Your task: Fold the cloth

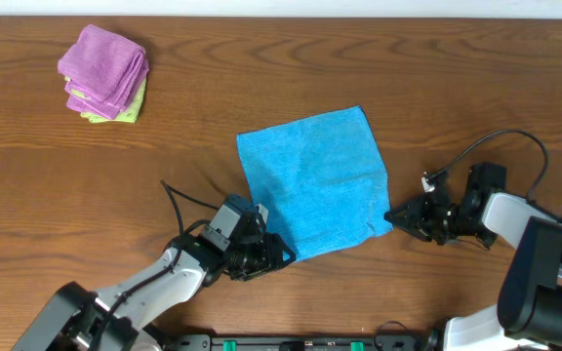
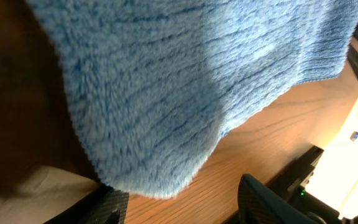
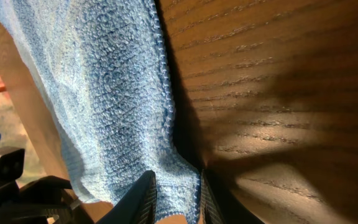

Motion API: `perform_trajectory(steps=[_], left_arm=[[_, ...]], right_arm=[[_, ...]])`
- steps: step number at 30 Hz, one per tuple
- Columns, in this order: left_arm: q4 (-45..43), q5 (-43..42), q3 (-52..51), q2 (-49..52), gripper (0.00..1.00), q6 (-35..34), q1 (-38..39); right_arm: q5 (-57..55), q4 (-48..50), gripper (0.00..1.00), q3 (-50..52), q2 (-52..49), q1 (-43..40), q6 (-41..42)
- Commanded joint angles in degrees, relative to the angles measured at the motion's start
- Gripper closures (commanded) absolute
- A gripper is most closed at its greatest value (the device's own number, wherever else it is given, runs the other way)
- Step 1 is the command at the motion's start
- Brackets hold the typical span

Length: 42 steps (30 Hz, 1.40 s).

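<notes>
The sky-blue cloth (image 1: 310, 180) lies spread flat on the wooden table, slightly rotated. My left gripper (image 1: 273, 255) is at its near left corner. In the left wrist view the cloth (image 2: 185, 81) ends in a corner reaching between the fingers (image 2: 114, 208); the left gripper (image 2: 182, 199) stands open, with bare wood showing in the gap. My right gripper (image 1: 394, 218) is at the near right corner. In the right wrist view the right gripper (image 3: 176, 196) is partly open around the cloth (image 3: 110, 93), whose corner fills the narrow space between its jaws.
A folded purple cloth (image 1: 105, 66) rests on a light green cloth (image 1: 130, 107) at the far left of the table (image 1: 476, 88). The near table edge runs just behind both arms.
</notes>
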<state>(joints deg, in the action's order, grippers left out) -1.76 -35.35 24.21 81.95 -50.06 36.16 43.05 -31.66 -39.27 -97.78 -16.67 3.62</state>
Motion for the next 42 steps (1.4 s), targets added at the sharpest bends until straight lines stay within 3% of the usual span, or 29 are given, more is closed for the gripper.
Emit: perform_trajectory(steps=[1,3,6,8,19,24,31,34,37,42], left_arm=[[1.8,6.7,-3.1,4.9,0.49,-0.2,-1.0],[1.8,6.1,-3.1,4.9,0.66,-0.1,-1.3],[1.8,5.8,-3.1,4.9,0.8,-0.2,-1.3],[1.8,5.6,-3.1,4.9,0.94,-0.2,-1.3],[3.1,3.1,-0.9,4.4,0.94,2.2,-1.3],[13.4,3.5,4.9,1.6,0.94,8.7,-2.6],[30.3,8.9,14.0,-4.4,0.94,17.9,-8.2],[31.5,9.0,15.4,-5.4,0.91,18.8,-9.5],[31.5,9.0,16.0,-5.4,0.94,18.8,-10.1],[31.4,11.1,17.3,-5.4,0.94,18.9,-11.1]], right_arm=[[-5.0,-0.3,0.75,1.1,-1.7,-0.1,-1.0],[-5.0,-0.3,0.78,1.1,-1.7,-0.1,-1.0],[-5.0,-0.4,0.89,1.1,-1.7,-0.1,-1.0],[-5.0,-0.5,0.98,1.1,-1.7,-0.1,-1.0],[-0.5,-1.3,0.98,1.1,-0.7,-0.1,-1.2],[1.6,-4.0,0.99,1.1,3.7,-0.1,-2.9],[1.6,-8.2,0.99,1.1,17.0,0.0,-3.0],[1.6,-9.5,0.98,1.1,22.0,1.4,-1.7],[1.6,-9.5,0.98,1.1,25.2,3.9,0.2],[1.2,-4.4,0.98,1.1,26.3,9.4,5.8]])
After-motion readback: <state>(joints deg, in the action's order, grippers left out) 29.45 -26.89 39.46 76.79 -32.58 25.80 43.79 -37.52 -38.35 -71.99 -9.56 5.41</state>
